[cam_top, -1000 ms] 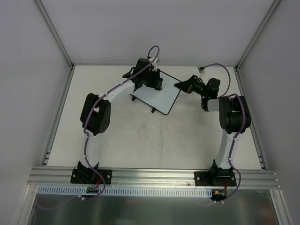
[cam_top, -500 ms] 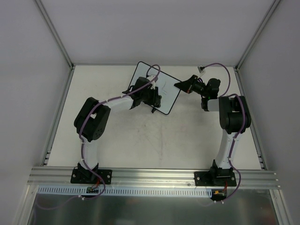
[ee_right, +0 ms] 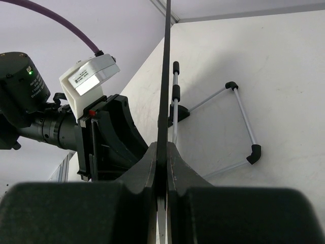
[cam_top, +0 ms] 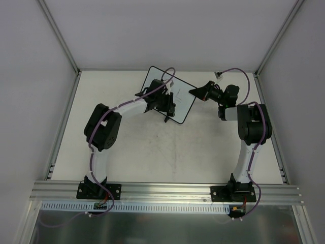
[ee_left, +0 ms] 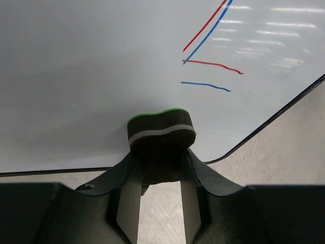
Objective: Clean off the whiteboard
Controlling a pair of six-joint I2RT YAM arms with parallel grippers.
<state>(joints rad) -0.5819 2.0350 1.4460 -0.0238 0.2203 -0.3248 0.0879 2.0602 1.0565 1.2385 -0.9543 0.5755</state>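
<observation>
The whiteboard [cam_top: 184, 97] stands tilted at the back middle of the table. Its white face [ee_left: 76, 66] fills the left wrist view, with thin red and blue pen lines [ee_left: 210, 63] at the upper right. My left gripper [cam_top: 167, 105] is shut on a black felt eraser [ee_left: 161, 133] with a green top, and the eraser presses on the board near its lower edge, left of the lines. My right gripper [cam_top: 196, 92] is shut on the board's right edge. That edge shows edge-on as a thin black line [ee_right: 165, 76] between the fingers [ee_right: 175, 165].
The board's wire stand with black feet [ee_right: 238, 117] rests on the table behind it. The left arm's wrist camera [ee_right: 86, 76] sits close on the other side of the board. The enclosure walls [cam_top: 61, 40] close off the back and both sides.
My left gripper slid the eraser from the far part of the board toward its near edge, uncovering the far corner. The right arm and the board have not moved.
</observation>
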